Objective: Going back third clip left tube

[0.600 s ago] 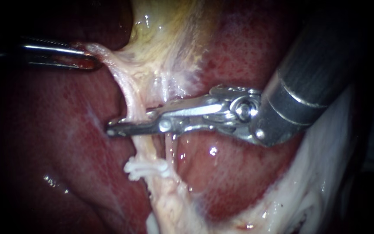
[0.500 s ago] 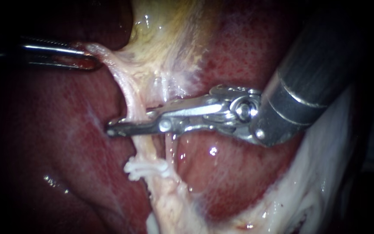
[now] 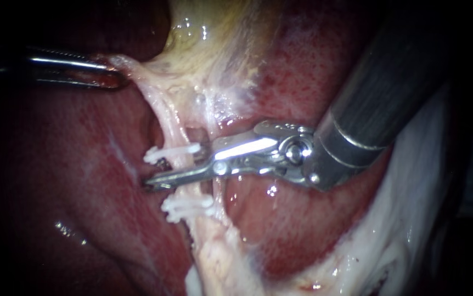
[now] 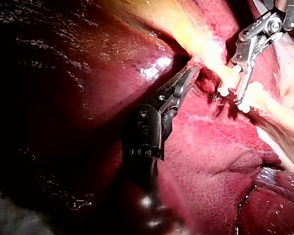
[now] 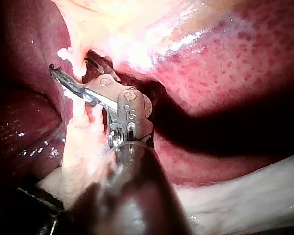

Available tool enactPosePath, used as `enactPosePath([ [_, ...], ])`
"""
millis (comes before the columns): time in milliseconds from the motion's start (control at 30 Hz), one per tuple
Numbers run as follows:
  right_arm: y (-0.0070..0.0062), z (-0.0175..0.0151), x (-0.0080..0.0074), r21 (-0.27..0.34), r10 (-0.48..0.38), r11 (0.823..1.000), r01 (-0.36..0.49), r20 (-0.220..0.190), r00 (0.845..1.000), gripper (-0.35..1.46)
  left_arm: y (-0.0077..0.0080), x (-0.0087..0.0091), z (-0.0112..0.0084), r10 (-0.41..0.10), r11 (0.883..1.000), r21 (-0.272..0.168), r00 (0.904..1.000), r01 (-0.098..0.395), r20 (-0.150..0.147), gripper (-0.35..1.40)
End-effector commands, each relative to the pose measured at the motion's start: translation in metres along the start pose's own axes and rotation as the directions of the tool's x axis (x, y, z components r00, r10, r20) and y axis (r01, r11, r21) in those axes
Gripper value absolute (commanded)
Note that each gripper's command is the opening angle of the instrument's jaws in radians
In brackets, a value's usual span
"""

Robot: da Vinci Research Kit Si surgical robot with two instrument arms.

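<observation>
**Right instrument's jaws spread around the left tube, just below a white clip**

This is a close view of wet, dark red liver [image 3: 83,186], with pale yellowish tissue [image 3: 214,49] hanging down from the top centre. From that tissue 2 strands run downward: the thicker left tube [image 3: 165,126] and, just to its right, a thin second tube [image 3: 218,192].

The left tube carries white clips at 2 levels. The upper clip [image 3: 172,151] lies across the tube, with its ends sticking out on both sides. The lower clips [image 3: 188,208] sit bunched together further down the same tube, and their number cannot be counted with certainty.

The right instrument [image 3: 155,174] comes in from the upper right on a dark shaft with a silver wrist. Its 2 slim jaws stand spread apart with the left tube between them, on the stretch between the upper clip and the lower clips. One jaw crosses in front of the tube just under the upper clip. The other jaw is mostly hidden behind the tube. The right wrist view shows the gap between the jaws, one of which ends in a small hook, and the clipped tube stands in that gap.

The left instrument [image 3: 110,77] enters from the left, near the top. Its jaws are pinched on a fold of pale tissue [image 3: 132,68] at the edge of the yellowish tissue, and the fold is stretched toward the left. This instrument is well apart from the clips.
</observation>
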Motion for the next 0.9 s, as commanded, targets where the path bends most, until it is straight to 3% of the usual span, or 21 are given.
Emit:
enactPosePath([
  [33,0.0001,-0.0003,0.0,-0.003,-0.004,1.0,0.004,-0.002,1.0,0.5,0.0,0.0,0.0,0.001,1.0,0.0,1.0,-0.001,0.0,-0.35],
  [200,-0.0007,-0.0018,-0.0002,0.003,-0.08,0.997,0.08,0.002,0.997,0.5,0.0,0.0,-0.0001,0.001,1.0,-0.001,1.0,-0.001,0.0,-0.35],
  [300,-0.0016,-0.0036,-0.0006,0.003,-0.209,0.978,0.209,0.004,0.978,0.5,0.0,-0.0001,-0.0003,0.001,1.0,-0.001,1.0,-0.001,0.0,-0.35],
  [400,-0.0026,-0.0057,-0.001,-0.023,-0.334,0.942,0.334,0.0,0.943,0.5,0.0,-0.0001,-0.0003,0.001,1.0,-0.002,1.0,-0.001,0.0,-0.35],
  [567,-0.0036,-0.0097,-0.0019,-0.076,-0.502,0.862,0.501,0.009,0.865,0.5,-0.0001,-0.0001,-0.0003,0.001,1.0,-0.002,1.0,-0.001,0.0,-0.35],
  [633,-0.0039,-0.0112,-0.0024,-0.092,-0.528,0.845,0.527,0.013,0.849,0.5,-0.0001,-0.0001,-0.0003,0.001,1.0,-0.002,1.0,-0.001,0.0,-0.35],
  [733,-0.0043,-0.0138,-0.0033,-0.105,-0.586,0.804,0.586,0.03,0.81,0.5,-0.0001,-0.0001,-0.0004,0.001,1.0,-0.002,1.0,-0.001,0.0,-0.35],
  [900,-0.0049,-0.0174,-0.0046,-0.086,-0.628,0.766,0.637,0.11,0.77,0.5,-0.0001,-0.0001,-0.0004,0.001,1.0,-0.003,1.0,-0.001,0.0,-0.35],
])
